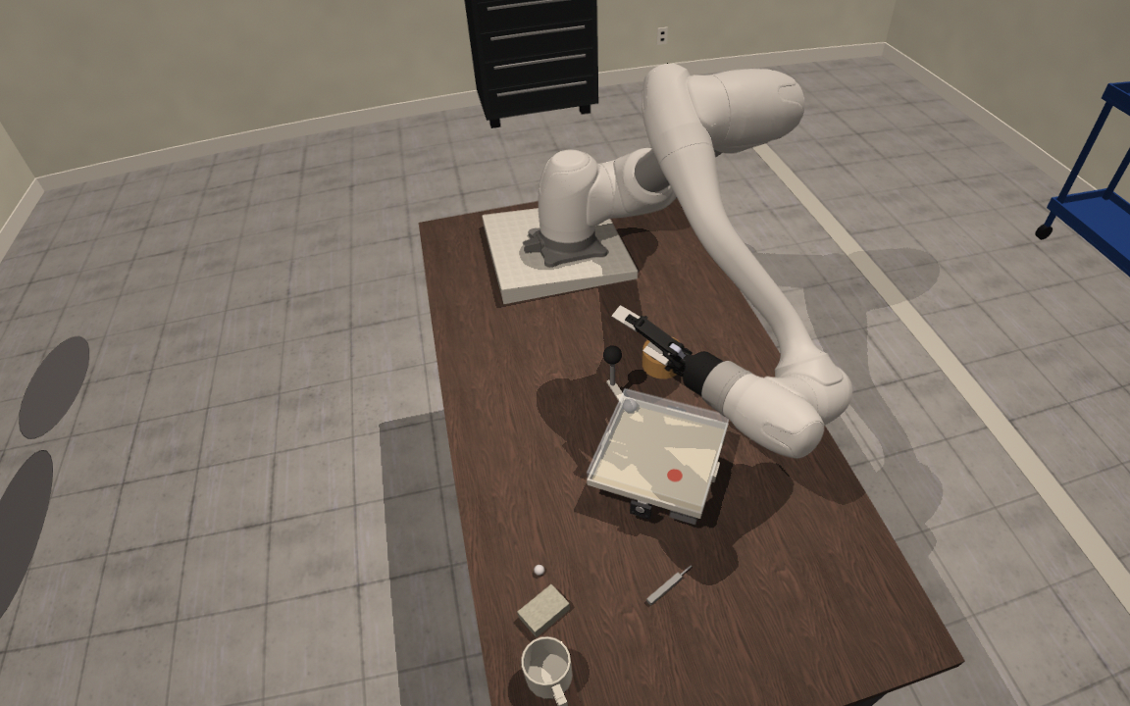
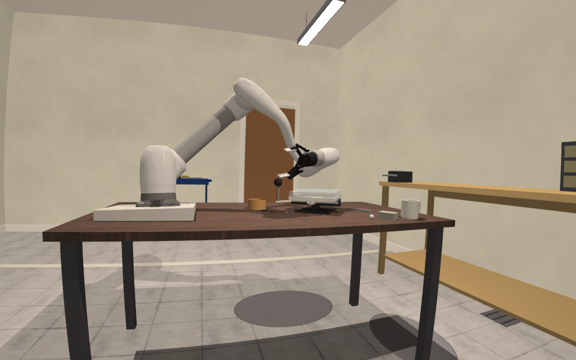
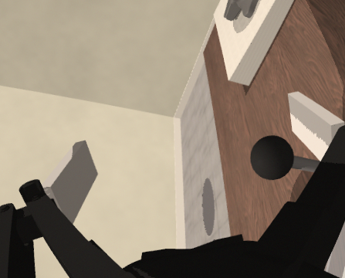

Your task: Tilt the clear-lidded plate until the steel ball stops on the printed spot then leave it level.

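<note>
The clear-lidded plate (image 1: 603, 444) (image 2: 314, 195) sits on its dark pivot base mid-table and looks about level. The steel ball (image 1: 630, 404) rests in the plate's far-left corner, by the lever. The red printed spot (image 1: 674, 475) is toward the near-right part, well apart from the ball. An upright lever with a black knob (image 1: 612, 354) (image 2: 277, 181) (image 3: 271, 157) stands at that far-left corner. My gripper (image 1: 624, 342) (image 2: 286, 162) (image 3: 189, 135) is open and empty, lying sideways; its lower finger is close beside the knob, its upper finger well above it.
An orange cylinder (image 1: 655, 366) (image 2: 257, 204) stands behind the plate, under my wrist. At the table's near end lie a small white ball (image 1: 539, 570) (image 2: 371, 216), a sponge block (image 1: 543, 608), a mug (image 1: 546, 665) (image 2: 410, 208) and a metal tool (image 1: 667, 585).
</note>
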Controlling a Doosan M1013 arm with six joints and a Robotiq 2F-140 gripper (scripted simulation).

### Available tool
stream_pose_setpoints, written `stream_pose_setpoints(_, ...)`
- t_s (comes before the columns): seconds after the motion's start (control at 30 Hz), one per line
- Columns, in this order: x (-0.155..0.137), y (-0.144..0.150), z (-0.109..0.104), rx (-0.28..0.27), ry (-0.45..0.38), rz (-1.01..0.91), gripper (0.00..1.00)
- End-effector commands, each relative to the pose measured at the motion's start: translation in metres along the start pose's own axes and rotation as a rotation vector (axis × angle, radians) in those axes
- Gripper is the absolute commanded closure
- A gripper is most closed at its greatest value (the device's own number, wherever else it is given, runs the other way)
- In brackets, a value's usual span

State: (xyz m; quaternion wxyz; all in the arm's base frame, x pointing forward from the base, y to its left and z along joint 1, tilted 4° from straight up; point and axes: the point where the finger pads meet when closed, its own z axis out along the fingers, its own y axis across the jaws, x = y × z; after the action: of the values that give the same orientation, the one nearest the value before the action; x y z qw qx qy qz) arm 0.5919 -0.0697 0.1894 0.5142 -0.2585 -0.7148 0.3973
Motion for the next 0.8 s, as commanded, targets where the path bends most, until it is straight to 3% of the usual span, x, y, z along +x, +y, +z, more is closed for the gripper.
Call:
stream_pose_setpoints(0.0,-0.005,0.003,0.01,-0.254,-0.028,0.112,0.0)
stream_pose_setpoints(0.13,-0.01,0.004,0.017,-0.483,-0.054,0.212,0.0)
stream_pose_setpoints(0.17,-0.01,0.004,0.017,-0.488,-0.055,0.214,0.0)
stream_pose_setpoints(0.2,-0.012,0.005,0.021,-0.596,-0.067,0.262,0.0)
stream_pose_setpoints(0.3,-0.012,0.005,0.021,-0.598,-0.067,0.262,0.0)
stream_pose_setpoints(0.37,-0.016,0.007,0.029,-0.814,-0.092,0.357,0.0)
stream_pose_setpoints(0.43,-0.016,0.007,0.029,-0.814,-0.092,0.357,0.0)
stream_pose_setpoints(0.47,-0.018,0.008,0.032,-0.916,-0.103,0.402,0.0)
stream_pose_setpoints(0.5,-0.018,0.008,0.032,-0.916,-0.103,0.402,0.0)
stream_pose_setpoints(0.53,-0.021,0.009,0.036,-1.013,-0.115,0.444,0.0)
stream_pose_setpoints(0.57,-0.021,0.009,0.036,-1.013,-0.115,0.444,0.0)
stream_pose_setpoints(0.6,-0.022,0.01,0.039,-1.103,-0.125,0.483,0.0)
stream_pose_setpoints(0.63,-0.022,0.01,0.039,-1.103,-0.125,0.483,0.0)
stream_pose_setpoints(0.67,-0.024,0.01,0.042,-1.184,-0.134,0.519,0.0)
stream_pose_setpoints(0.7,-0.024,0.01,0.042,-1.184,-0.134,0.519,0.0)
stream_pose_setpoints(0.73,-0.025,0.011,0.045,-1.254,-0.142,0.55,0.0)
stream_pose_setpoints(0.77,-0.025,0.011,0.045,-1.254,-0.142,0.55,0.0)
